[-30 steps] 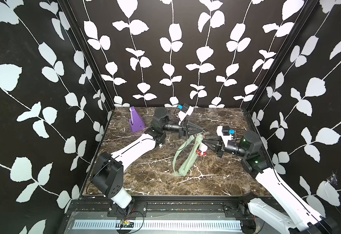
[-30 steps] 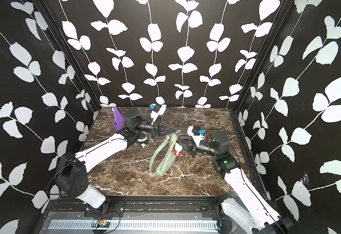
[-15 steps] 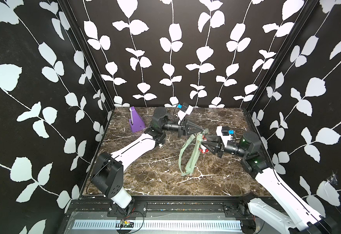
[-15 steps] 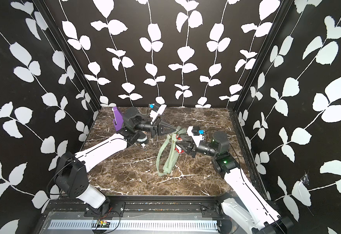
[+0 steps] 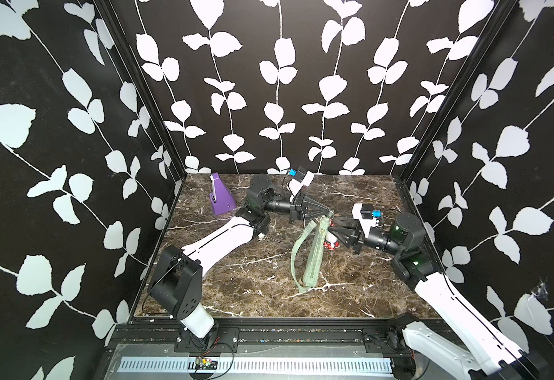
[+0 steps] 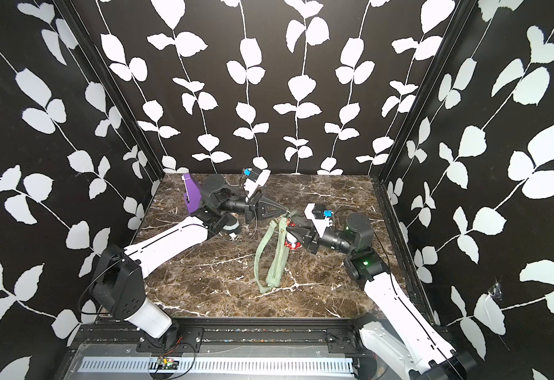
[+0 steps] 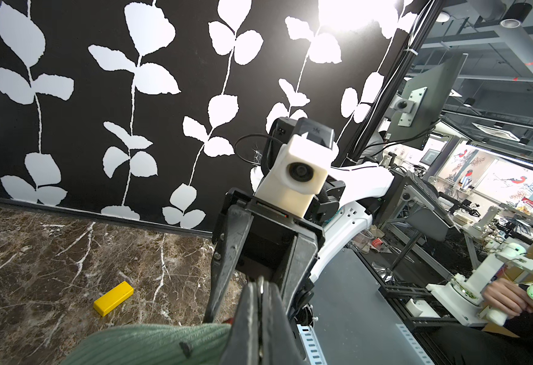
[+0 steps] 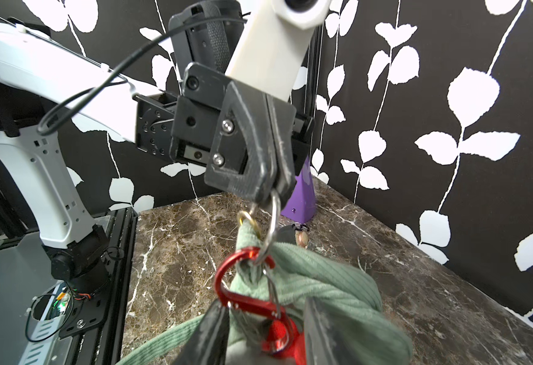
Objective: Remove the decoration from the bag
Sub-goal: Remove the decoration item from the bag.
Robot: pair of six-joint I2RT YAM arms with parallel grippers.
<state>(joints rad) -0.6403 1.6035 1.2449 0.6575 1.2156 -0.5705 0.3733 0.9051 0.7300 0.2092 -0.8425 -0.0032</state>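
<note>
Sage-green bag (image 5: 315, 253) hangs straighter than a second ago, its ring (image 8: 275, 221) pinched by the clenched left tool (image 5: 330, 215). The right tool (image 5: 335, 236) straddles the decoration (image 5: 331, 243); whether it grips is unclear.

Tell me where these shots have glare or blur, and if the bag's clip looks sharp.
Left wrist view: blown-out glare on the wall, bag soft close to the lens. Right wrist view: left gripper and metal ring crisp, red carabiner blurring towards the lens. Both top views: even light, wide-angle distortion, carabiner tiny.
</note>
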